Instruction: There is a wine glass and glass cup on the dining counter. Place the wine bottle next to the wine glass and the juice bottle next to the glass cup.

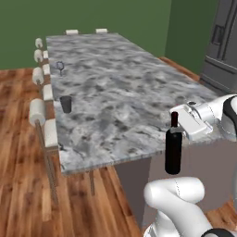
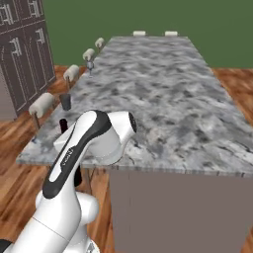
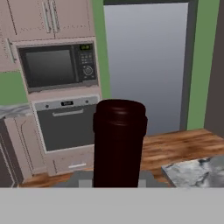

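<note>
Gripper: the gripper point(image 1: 178, 124) is clamped narrowly on the slim neck of the wine bottle point(image 1: 173, 150), just under its dark red top; white, boxy hand with rounded edges.
Wine bottle: tall, glossy, near-black cylinder with a rounded shoulder, upright, hanging in the air at the near end of the dining counter point(image 1: 115, 92), its base below the slab's level. In the hand view its dark red top point(image 3: 119, 140) rises as a smooth, round column right in front of the camera.
Dining counter: long flat slab, mottled grey-and-white marble pattern, thin pale edge, plain grey-brown panel beneath the near end.
Glass cup: the glass cup point(image 1: 66, 104) is a short, dark grey, slightly tapered tumbler, standing near the slab's left edge, well apart from the bottle.
Wine glass: the wine glass point(image 1: 60, 68) is small, clear and stemmed with a rounded bowl, farther along the same edge, beyond the cup.
Stools: stools point(image 1: 38, 112) with white cushioned rolls and thin wooden legs line that side.
Floor: glossy reddish wood planks point(image 1: 18, 185).
Behind the hand: a steel-fronted microwave point(image 3: 57, 65) above an oven point(image 3: 68, 122), set in pale panelled cabinets.
</note>
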You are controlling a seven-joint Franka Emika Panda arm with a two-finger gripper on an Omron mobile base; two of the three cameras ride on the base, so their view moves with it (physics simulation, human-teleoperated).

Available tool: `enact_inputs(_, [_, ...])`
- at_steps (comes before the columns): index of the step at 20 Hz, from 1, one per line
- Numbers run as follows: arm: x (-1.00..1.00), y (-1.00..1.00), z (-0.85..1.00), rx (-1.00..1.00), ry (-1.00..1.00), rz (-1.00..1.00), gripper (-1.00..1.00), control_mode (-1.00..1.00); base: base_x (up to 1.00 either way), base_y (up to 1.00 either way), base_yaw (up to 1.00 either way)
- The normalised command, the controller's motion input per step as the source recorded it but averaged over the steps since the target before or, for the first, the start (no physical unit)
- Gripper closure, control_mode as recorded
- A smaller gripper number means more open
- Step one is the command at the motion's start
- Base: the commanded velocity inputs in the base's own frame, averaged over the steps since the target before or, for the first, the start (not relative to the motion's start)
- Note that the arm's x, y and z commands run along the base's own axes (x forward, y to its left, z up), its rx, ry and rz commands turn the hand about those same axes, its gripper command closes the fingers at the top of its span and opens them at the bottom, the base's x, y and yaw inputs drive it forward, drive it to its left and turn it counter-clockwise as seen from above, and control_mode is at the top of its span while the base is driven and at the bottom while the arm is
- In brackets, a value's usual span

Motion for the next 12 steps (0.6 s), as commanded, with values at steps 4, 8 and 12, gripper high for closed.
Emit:
enact_inputs(4, [0.00, 0.00, 0.00, 0.00, 0.00, 0.00, 1.00, 1.00, 0.31, 0.84, -0.01])
enact_inputs(8, [0.00, 0.00, 0.00, 0.00, 0.00, 0.00, 1.00, 1.00, 0.30, 0.85, -0.01])
enact_inputs(12, [0.00, 0.00, 0.00, 0.00, 0.00, 0.00, 1.00, 1.00, 0.30, 0.85, -0.01])
